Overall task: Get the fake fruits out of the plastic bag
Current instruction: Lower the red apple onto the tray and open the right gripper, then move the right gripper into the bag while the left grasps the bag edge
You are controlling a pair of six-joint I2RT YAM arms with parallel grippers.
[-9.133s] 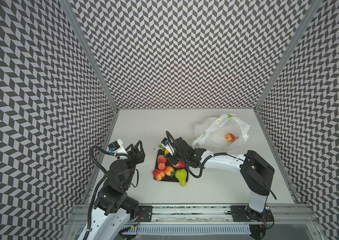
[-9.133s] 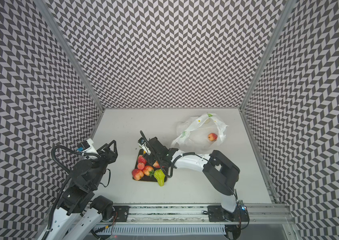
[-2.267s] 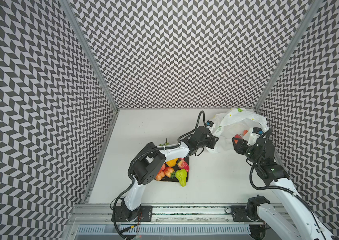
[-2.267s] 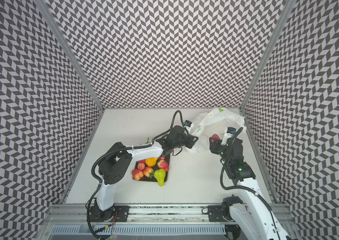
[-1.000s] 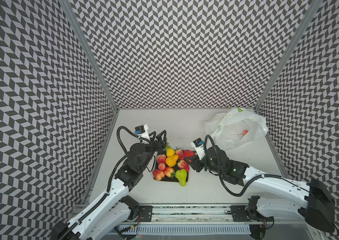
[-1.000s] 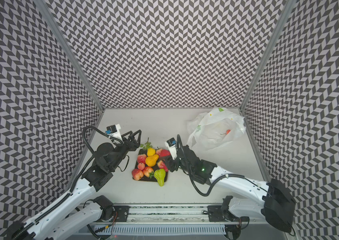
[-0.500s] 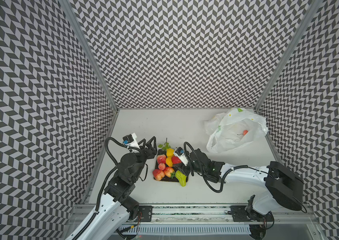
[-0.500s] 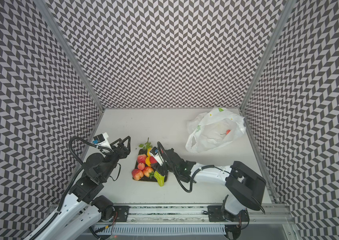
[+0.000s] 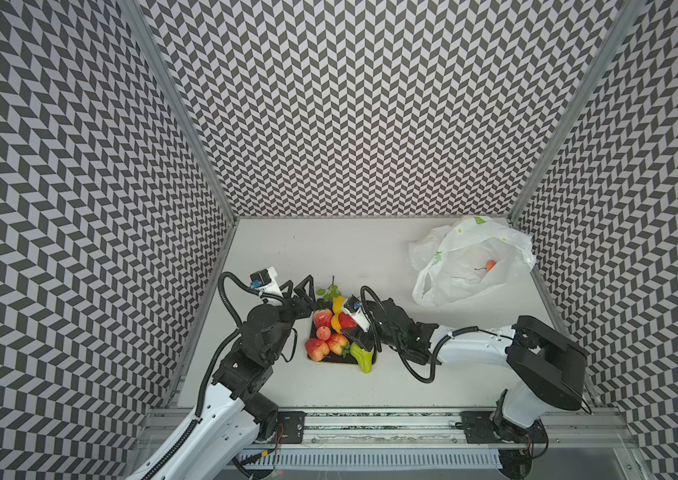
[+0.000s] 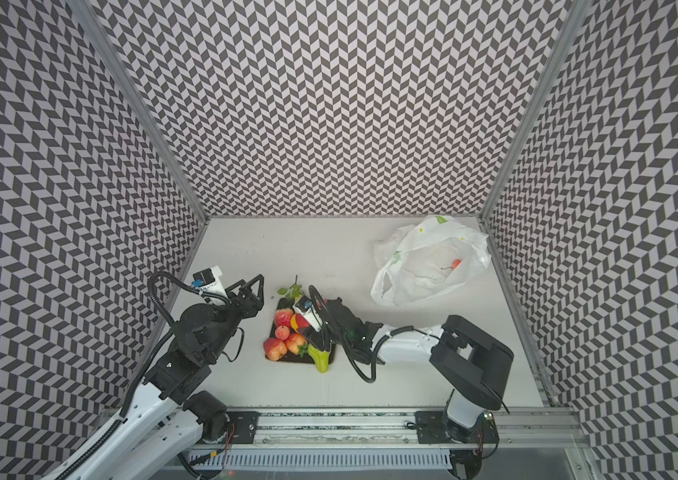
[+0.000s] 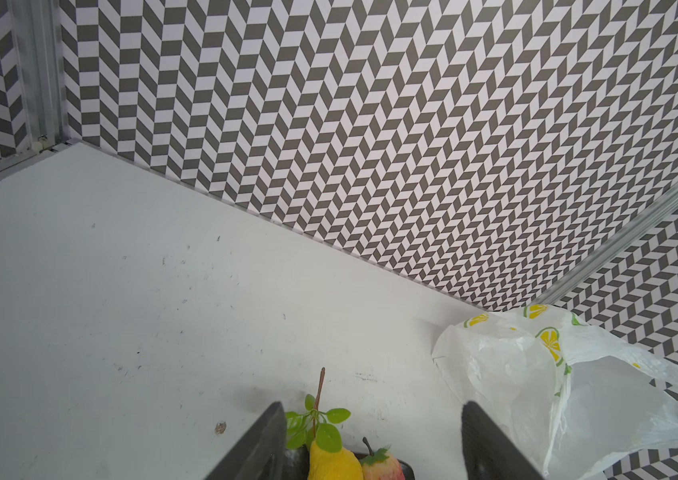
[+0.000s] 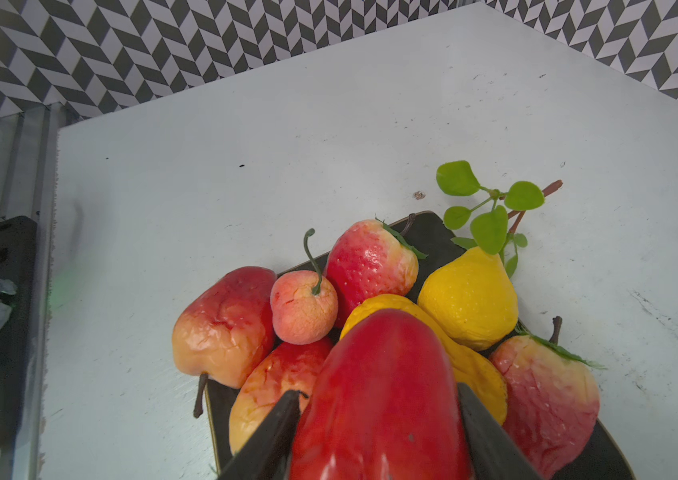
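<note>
One red fruit [image 12: 383, 365] clamped in my right pincer [image 12: 375, 390] over the heaped plate [image 12: 429, 235]; left pincer [image 11: 371, 405] wide, empty. Risk: dropped on that heap, it slides off and rolls across the counter [image 12: 246, 145]. One small fruit [image 9: 491, 264] sits inside the plastic bag [image 9: 453, 286].

Well apart from the plate [image 12: 433, 235], tiny red thing [image 9: 491, 264] inside bag [image 9: 445, 286]: we can't tell what. Over the plate, red fruit [image 12: 383, 365] and right gripper [image 12: 379, 419] fingers cut off by frame edge.
</note>
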